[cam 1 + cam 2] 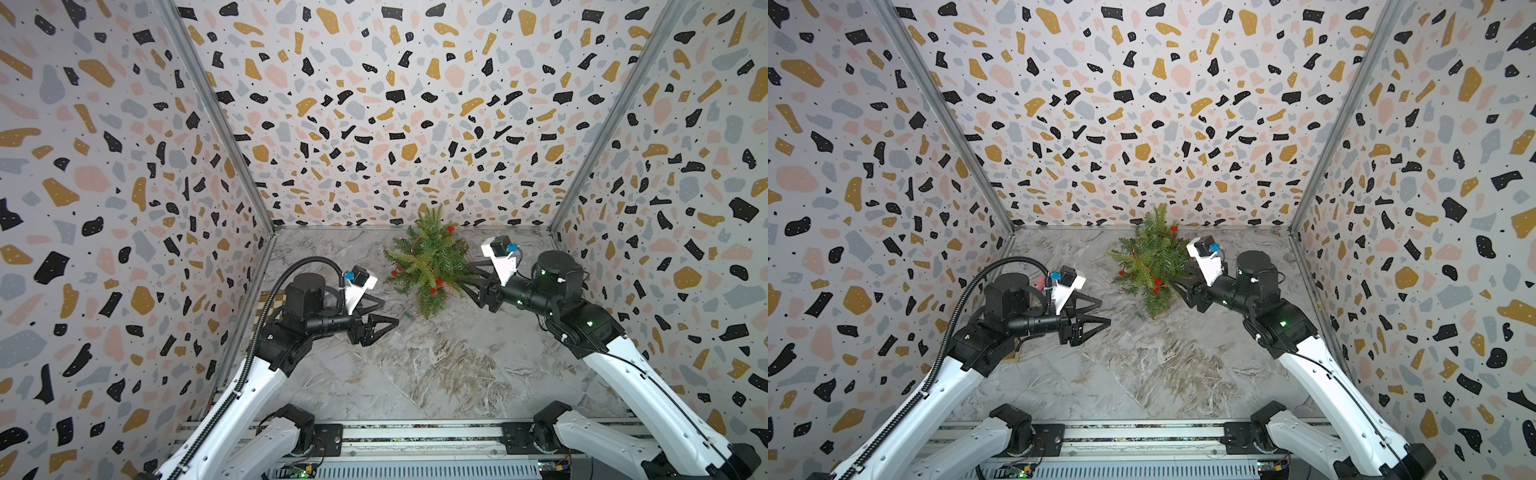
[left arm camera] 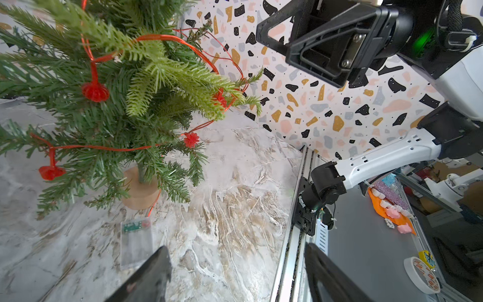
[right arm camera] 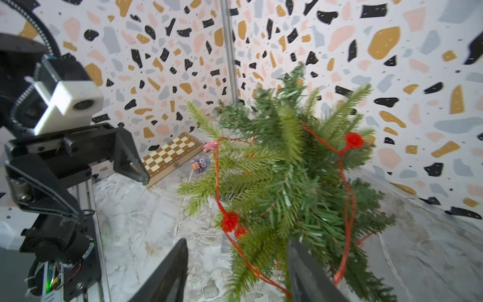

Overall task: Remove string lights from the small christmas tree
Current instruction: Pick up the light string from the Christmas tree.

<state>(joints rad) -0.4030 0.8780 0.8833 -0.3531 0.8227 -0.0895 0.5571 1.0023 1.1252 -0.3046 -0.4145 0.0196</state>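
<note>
Bright even light, faint shadows, edges bowed, small christmas tree (image 3: 287,183) blurred at right wrist

Top views high, looking down, wrist views close, all sharing tree (image 1: 428,259)

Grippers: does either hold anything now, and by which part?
Nothing is held yet. The left gripper is open and empty. The right gripper is open beside the upper part of the small christmas tree and its string lights.
</note>
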